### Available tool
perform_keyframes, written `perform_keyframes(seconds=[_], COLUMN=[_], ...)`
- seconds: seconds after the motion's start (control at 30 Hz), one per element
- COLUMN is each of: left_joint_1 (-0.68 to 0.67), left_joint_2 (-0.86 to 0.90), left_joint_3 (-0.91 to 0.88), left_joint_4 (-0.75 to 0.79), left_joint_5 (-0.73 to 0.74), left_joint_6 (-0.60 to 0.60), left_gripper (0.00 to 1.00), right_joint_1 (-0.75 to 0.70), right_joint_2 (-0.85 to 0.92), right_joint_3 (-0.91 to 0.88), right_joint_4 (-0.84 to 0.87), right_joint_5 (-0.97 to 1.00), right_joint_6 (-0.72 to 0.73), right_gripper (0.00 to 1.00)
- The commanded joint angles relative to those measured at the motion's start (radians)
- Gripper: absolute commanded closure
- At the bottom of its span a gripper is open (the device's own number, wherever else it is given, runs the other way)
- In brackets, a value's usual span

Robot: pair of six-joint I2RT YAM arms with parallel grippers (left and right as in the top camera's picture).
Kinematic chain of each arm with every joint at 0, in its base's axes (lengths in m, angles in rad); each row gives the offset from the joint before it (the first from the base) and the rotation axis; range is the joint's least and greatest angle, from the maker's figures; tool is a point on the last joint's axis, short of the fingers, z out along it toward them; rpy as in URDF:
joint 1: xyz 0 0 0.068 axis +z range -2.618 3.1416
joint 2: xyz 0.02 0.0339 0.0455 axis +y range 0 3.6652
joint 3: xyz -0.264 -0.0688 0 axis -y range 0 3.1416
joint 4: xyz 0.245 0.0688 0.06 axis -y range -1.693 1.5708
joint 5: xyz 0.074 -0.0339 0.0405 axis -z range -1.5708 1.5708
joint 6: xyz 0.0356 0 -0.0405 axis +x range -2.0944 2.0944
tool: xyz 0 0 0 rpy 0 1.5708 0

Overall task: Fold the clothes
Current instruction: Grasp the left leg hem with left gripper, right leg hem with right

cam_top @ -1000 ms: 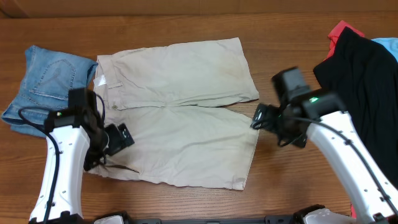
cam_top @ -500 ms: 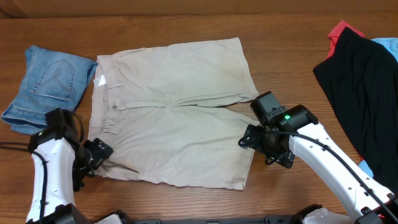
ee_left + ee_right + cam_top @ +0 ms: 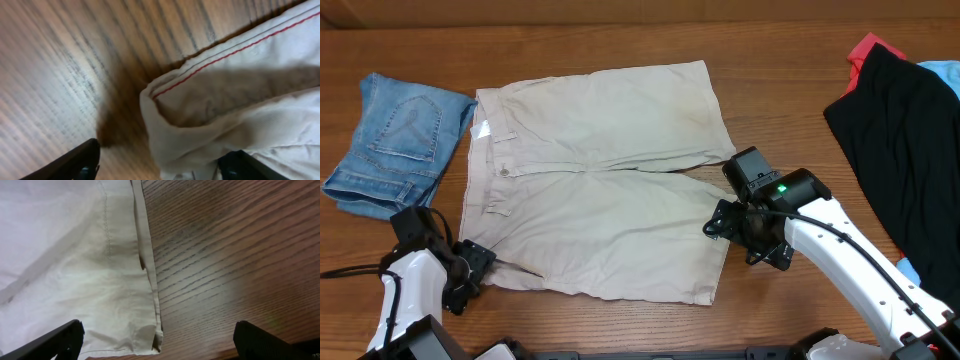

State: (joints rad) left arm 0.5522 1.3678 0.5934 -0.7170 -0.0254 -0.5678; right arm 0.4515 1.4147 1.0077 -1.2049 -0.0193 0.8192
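Because folding the khaki shorts (image 3: 600,180) in half calls, I judge, for lifting both ends of the near edge together, my left jaws sit low at the near waistband corner (image 3: 165,110) and my right jaws at the near leg hem (image 3: 150,305). Both sets stand wide with nothing gripped. In each wrist view the cloth edge lies between the fingertips.

The shorts are spread flat in the middle of the worktop (image 3: 780,60), waistband to my left and legs to my right. They are pale beige and lightly creased. The waistband corner is rolled over on itself, showing a red stitch line, so it probably wants a deep bite. Folded denim (image 3: 395,140) lies at the far left, and a black garment (image 3: 900,130) lies well apart at the right.
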Motion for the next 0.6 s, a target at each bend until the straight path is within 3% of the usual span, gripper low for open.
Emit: perform_keyframes(seconds=[0.0,0.07,0.2,0.27,0.57], left_joint_1=[0.004,0.004,0.004,0.004,0.004], left_joint_2=[-0.015,-0.015,-0.015,-0.016,-0.016], left_joint_3=[-0.027,-0.031,-0.028,-0.016,0.068], left_joint_4=[0.047,0.071,0.113,0.123,0.01], left_joint_5=[0.011,0.01,-0.008,-0.008,0.024], left_joint_6=[-0.004,-0.005,0.008,0.034,0.052], left_gripper=[0.29,0.41,0.82,0.95,0.96], right_joint_1=[0.002,0.002,0.002,0.002,0.036], right_joint_2=[-0.013,-0.013,-0.013,-0.013,-0.012], right_joint_3=[-0.006,-0.006,-0.006,-0.006,-0.058], right_joint_4=[0.001,-0.001,-0.001,-0.002,-0.027], right_joint_5=[0.005,0.005,0.003,0.003,-0.163], right_joint_6=[0.011,0.011,0.011,0.011,-0.007], right_gripper=[0.0,0.0,0.0,0.0,0.0])
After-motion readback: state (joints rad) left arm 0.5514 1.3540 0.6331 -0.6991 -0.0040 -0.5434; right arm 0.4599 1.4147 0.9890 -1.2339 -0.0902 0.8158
